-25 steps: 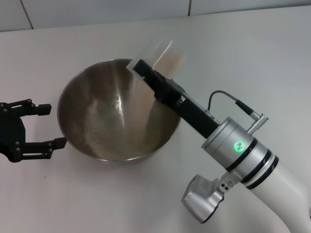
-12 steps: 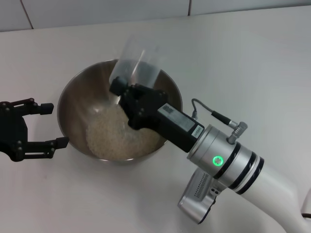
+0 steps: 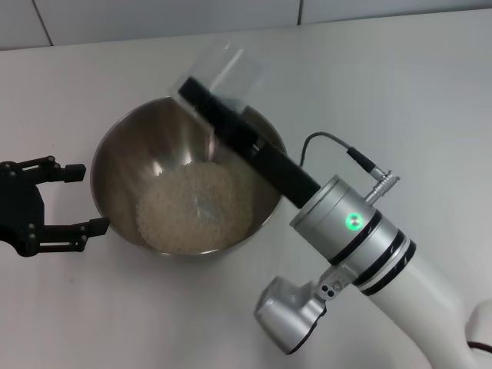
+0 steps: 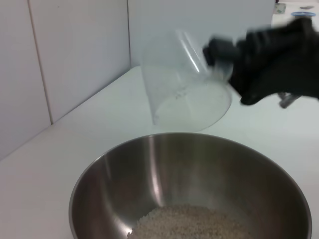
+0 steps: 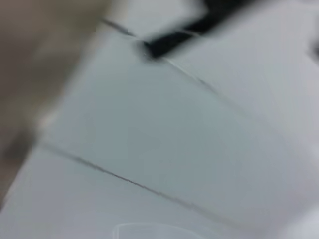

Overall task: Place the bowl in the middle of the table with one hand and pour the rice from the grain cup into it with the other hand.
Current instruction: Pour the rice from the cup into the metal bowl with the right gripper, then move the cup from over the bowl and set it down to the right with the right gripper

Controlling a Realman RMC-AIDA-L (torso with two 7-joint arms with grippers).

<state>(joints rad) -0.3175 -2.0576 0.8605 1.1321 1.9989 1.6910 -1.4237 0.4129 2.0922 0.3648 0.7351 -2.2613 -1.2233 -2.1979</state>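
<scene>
Judging by its thin, see-through walls, the grain cup [image 3: 224, 71] looked emptied, very light and easily squashed, best held by its thin wall with mild pressure, in a pinch at the flexible rim. Sat tipped over the far rim of the bowl [image 3: 115, 150], mouth angled down toward it, clamped in the fingers of the right gripper [image 3: 201, 96]. Appeared clear inside in the left wrist view [image 4: 185, 82], with at most a few grains clinging. Held the rice [image 3: 191, 207] as a loose pale heap in the bowl's bottom, likely adding some weight. Stood near the middle of the counter [image 3: 400, 92], polished, stiff and probably slippery, so a rim pinch seemed the surest hold. Hovered just beside the bowl's left wall, the left gripper [image 3: 73, 198], fingers spread wide and holding nothing.
</scene>
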